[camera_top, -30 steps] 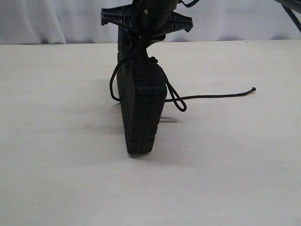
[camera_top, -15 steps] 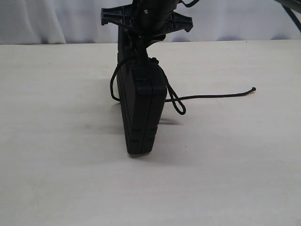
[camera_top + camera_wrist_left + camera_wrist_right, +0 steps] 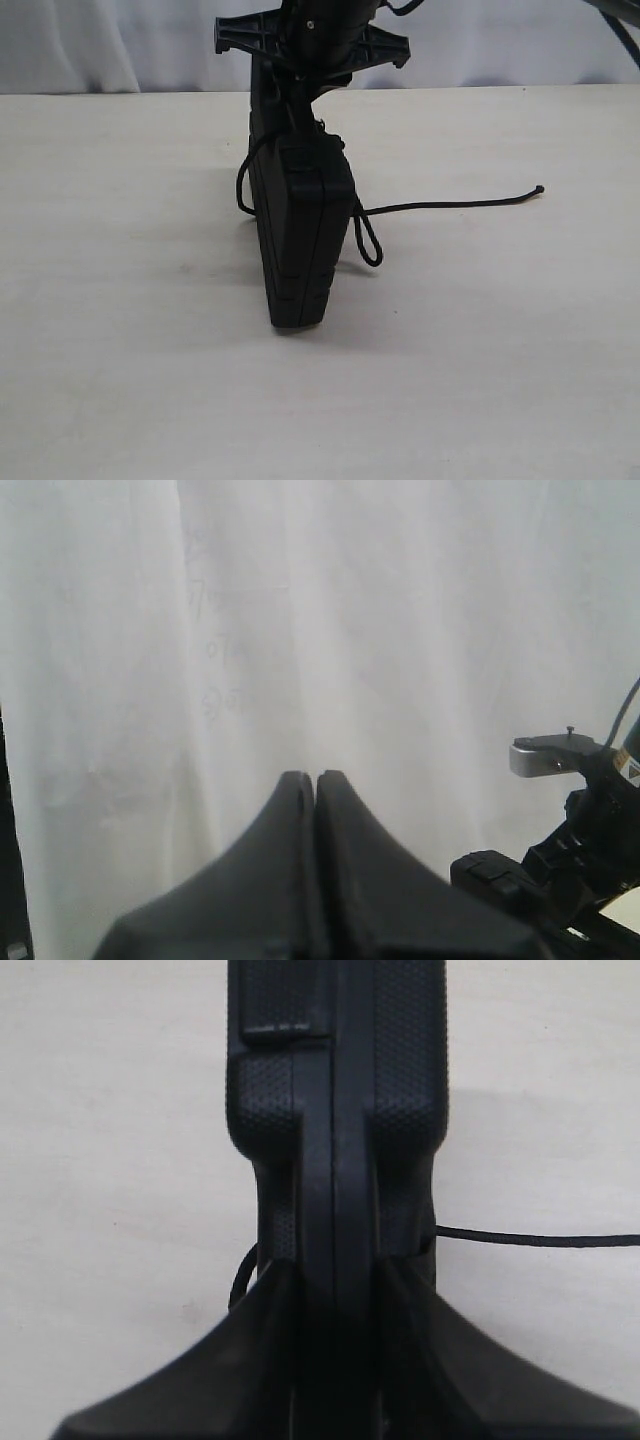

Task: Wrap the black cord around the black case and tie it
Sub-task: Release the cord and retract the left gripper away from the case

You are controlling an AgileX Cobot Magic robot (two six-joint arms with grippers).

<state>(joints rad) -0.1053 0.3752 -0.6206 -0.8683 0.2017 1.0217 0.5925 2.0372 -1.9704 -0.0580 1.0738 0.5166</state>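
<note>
While right gripper (image 3: 335, 1272) clamps flat black plastic case (image 3: 300, 240), empty closed left gripper (image 3: 315, 778) should pull thin braided black cord (image 3: 450, 205) taut.

The black case (image 3: 300, 235) stood upright on its narrow edge on the table (image 3: 120, 380), with its matte, rounded end and middle seam turned to the exterior camera. The thin black cord (image 3: 450, 205) went around its upper part and hung in a loose loop on each side. Its free end lay stretched to the right.
</note>
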